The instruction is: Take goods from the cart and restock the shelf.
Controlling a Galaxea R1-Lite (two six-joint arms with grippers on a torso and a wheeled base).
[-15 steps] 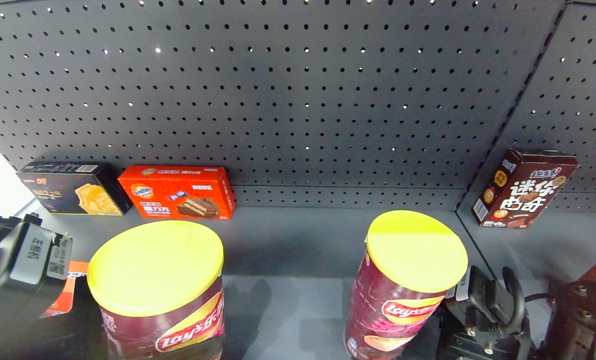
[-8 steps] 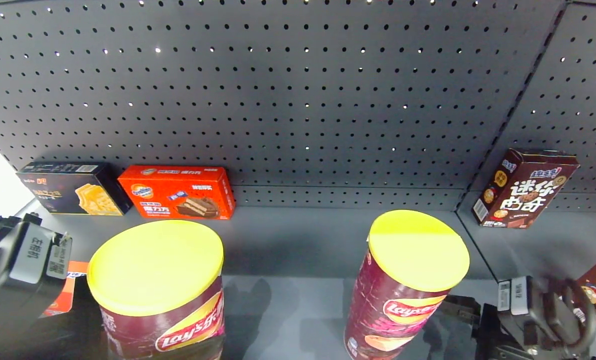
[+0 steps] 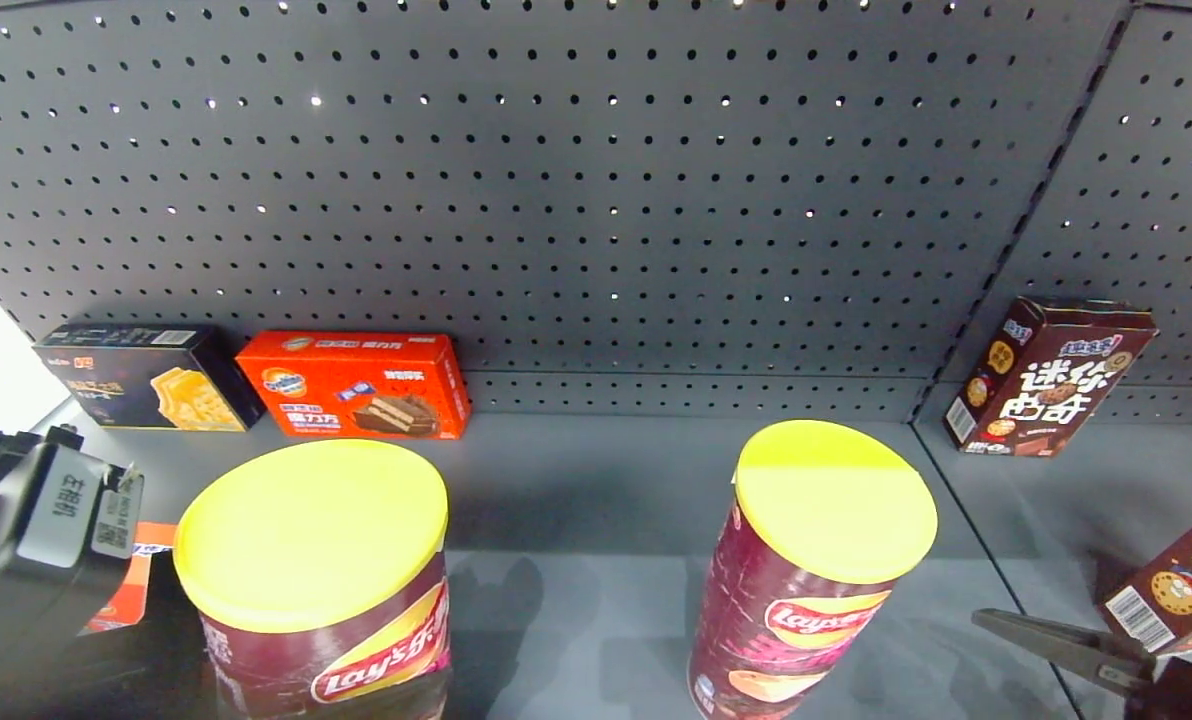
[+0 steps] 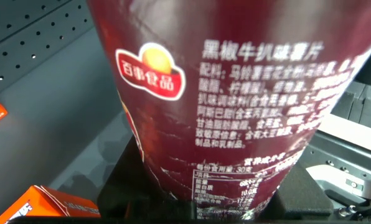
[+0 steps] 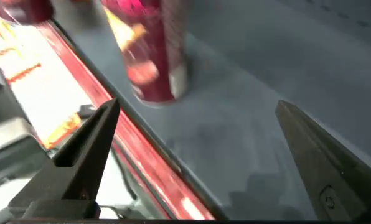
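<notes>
One chip can (image 3: 816, 560) is stood upright on the shelf (image 3: 596, 470), near the right gripper (image 5: 198, 106), whose jaws are spread wide and empty. A second can (image 3: 311, 570) is clasped in the jaws of the left gripper (image 4: 204, 208), not yet set down.

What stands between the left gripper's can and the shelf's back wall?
The orange box and part of the black box, set against the back wall directly behind the left can; the shelf floor right of the orange box is bare.
</notes>
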